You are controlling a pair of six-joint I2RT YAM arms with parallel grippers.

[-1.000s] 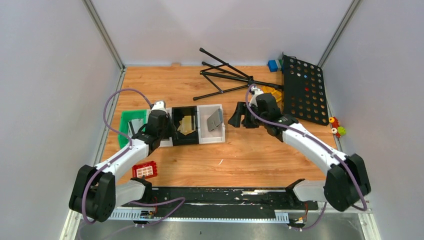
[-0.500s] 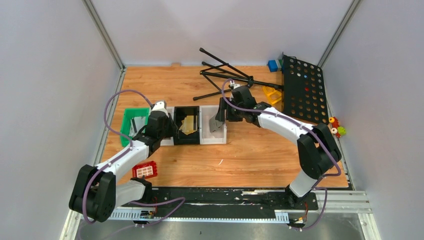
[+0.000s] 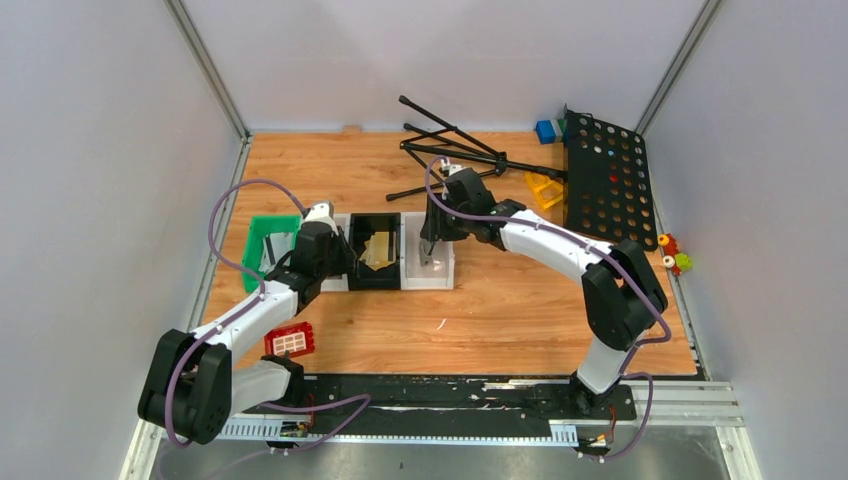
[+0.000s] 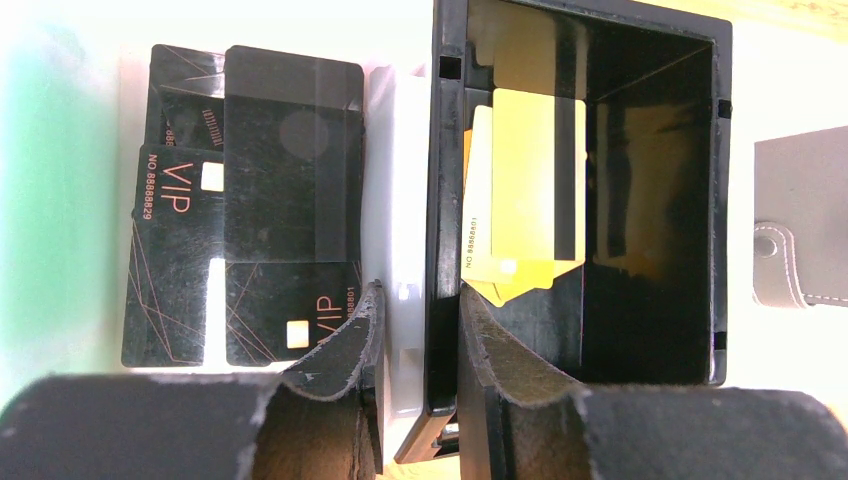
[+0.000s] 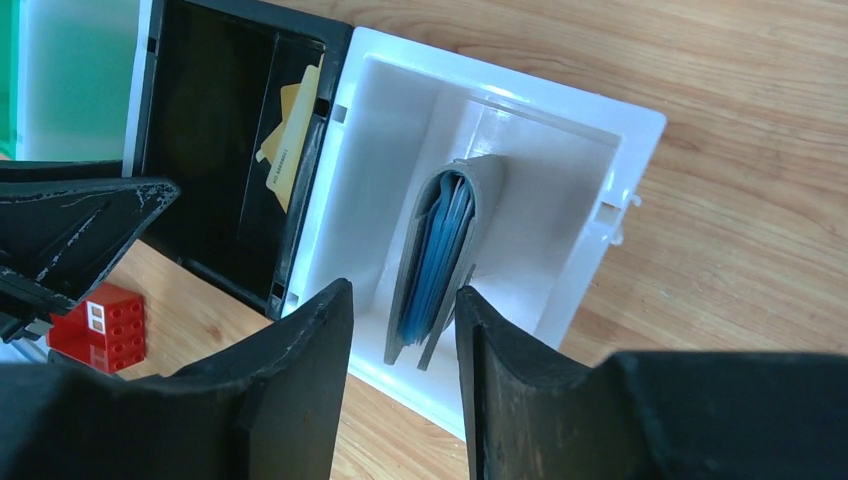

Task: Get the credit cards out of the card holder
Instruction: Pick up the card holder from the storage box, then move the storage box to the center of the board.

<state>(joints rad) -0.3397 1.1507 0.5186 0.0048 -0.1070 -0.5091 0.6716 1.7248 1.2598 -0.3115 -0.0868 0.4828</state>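
The grey card holder (image 5: 440, 255) stands on edge in the white tray (image 5: 560, 150), slightly parted, with blue edges showing between its covers. My right gripper (image 5: 402, 290) hovers over it, open, one finger on each side and a gap to both; from above, this gripper (image 3: 432, 240) hides the holder. Gold credit cards (image 4: 525, 200) lie in the black tray (image 4: 445, 200), and black VIP cards (image 4: 250, 220) lie in the compartment to its left. My left gripper (image 4: 420, 295) is shut on the adjoining white and black tray walls.
A green tray (image 3: 258, 240) ends the row on the left. A red block (image 3: 290, 341) sits near the left arm's base. A black folded tripod (image 3: 450, 150), a black perforated board (image 3: 608, 180) and small yellow and blue pieces lie at the back right.
My right arm has swung left from beside the trays to over the white tray, and its jaws have narrowed around the card holder. The left arm has stayed put.
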